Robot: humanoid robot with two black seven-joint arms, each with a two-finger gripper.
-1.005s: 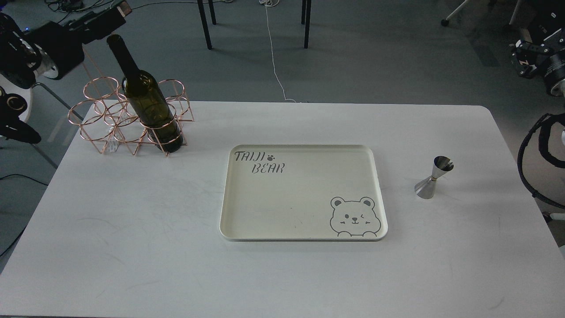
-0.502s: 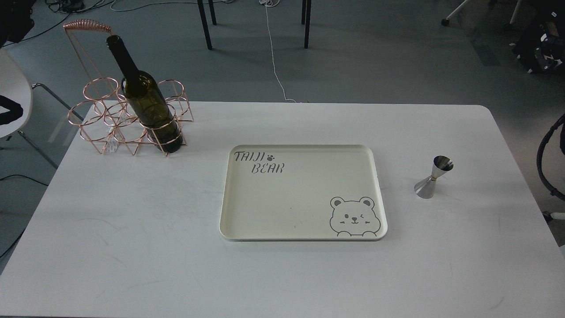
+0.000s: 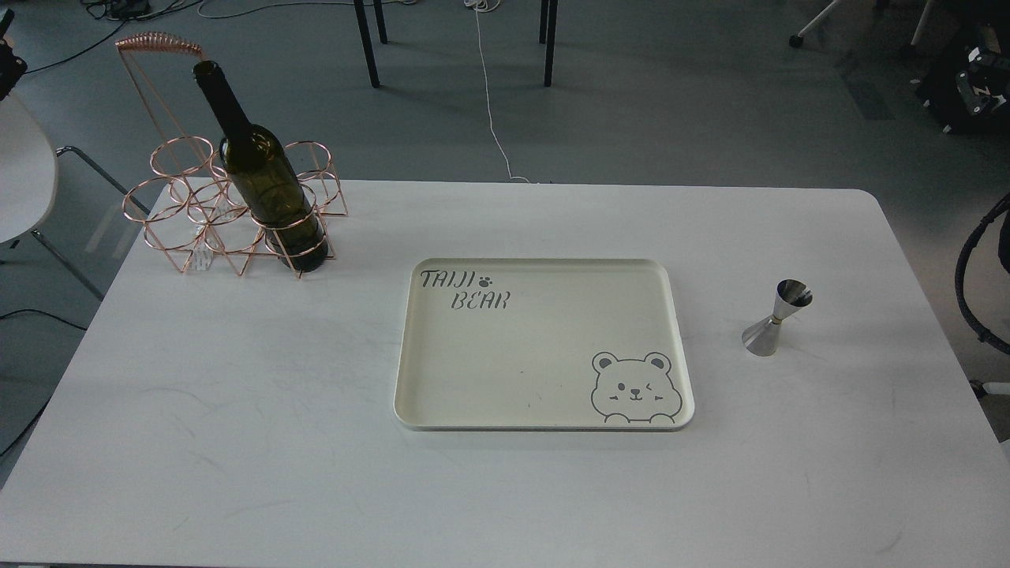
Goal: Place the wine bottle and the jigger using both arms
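Observation:
The wine bottle [image 3: 264, 177] is tall, dark olive-green and unlabelled. It stands upright in a front ring of a rose-gold wire rack [image 3: 225, 213] at the table's far left. The jigger [image 3: 777, 319] is a small shiny steel double cone standing on the white table [image 3: 237, 410] at the right, apart from the tray. A cream tray [image 3: 544, 272] with a bear drawing and "TAIJI BEAR" lettering lies in the middle with nothing on it. Neither gripper shows. Only a dark arm part [image 3: 974, 79] is at the far right edge, and a black sliver [image 3: 6, 55] at the top left.
The wire rack has a tall handle [image 3: 154, 47] rising behind the bottle. A black looped cable [image 3: 970, 292] hangs off the table's right edge. A white chair [image 3: 24, 181] stands left of the table; chair legs and a cord are on the floor beyond.
The left arm near the bottle's neck is gone, and the right arm has barely moved. Bottle, jigger and tray have not moved.

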